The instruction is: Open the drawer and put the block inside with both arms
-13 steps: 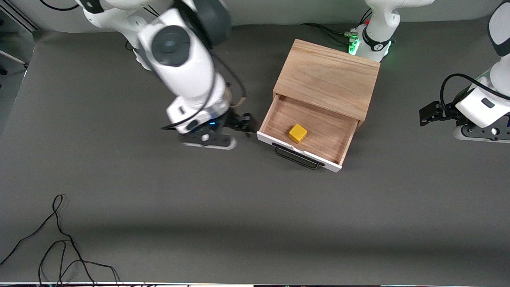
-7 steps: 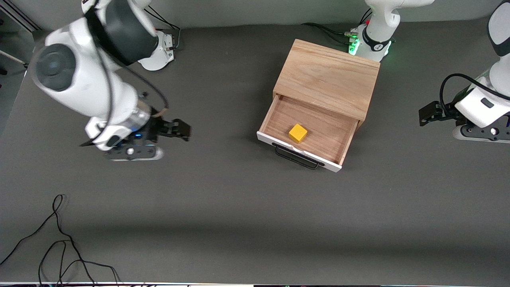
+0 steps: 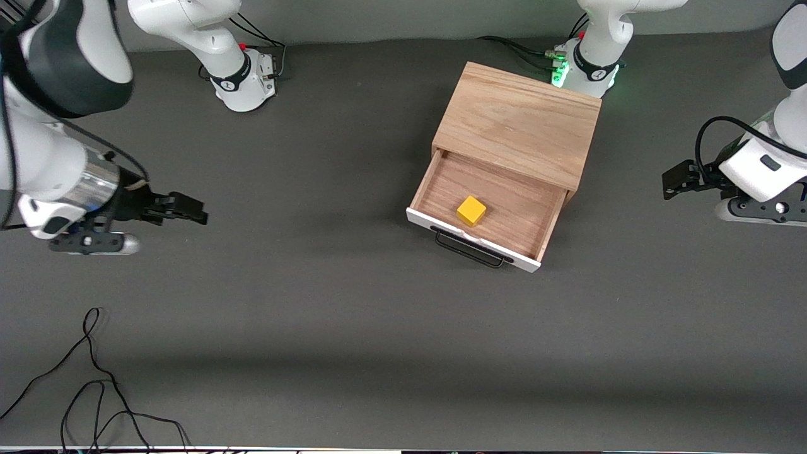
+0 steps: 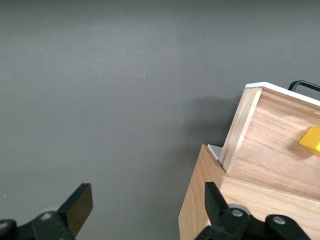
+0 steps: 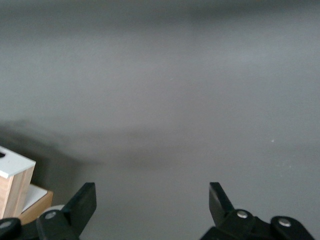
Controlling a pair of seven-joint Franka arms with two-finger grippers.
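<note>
The light oak cabinet [image 3: 520, 123] stands on the grey table with its drawer [image 3: 510, 202] pulled open; the drawer has a white front panel [image 3: 473, 241] and a black handle [image 3: 470, 251]. The yellow block [image 3: 471, 210] lies inside the drawer. My right gripper [image 3: 192, 213] is open and empty, over bare table toward the right arm's end, well apart from the drawer. My left gripper [image 3: 671, 183] is open and empty, waiting beside the cabinet toward the left arm's end. The left wrist view shows its open fingers [image 4: 80, 202], the cabinet [image 4: 200, 200], drawer [image 4: 270, 145] and block [image 4: 311, 141]. The right wrist view shows open fingers [image 5: 85, 202].
Loose black cables [image 3: 94, 378] lie on the table near the front camera at the right arm's end. The arm bases [image 3: 243, 82] [image 3: 586, 63] stand along the table's edge farthest from the front camera. A white drawer corner [image 5: 14, 166] shows in the right wrist view.
My right arm has swung away from the drawer toward its own end of the table, gripper empty. The block, drawer and left arm have not moved.
</note>
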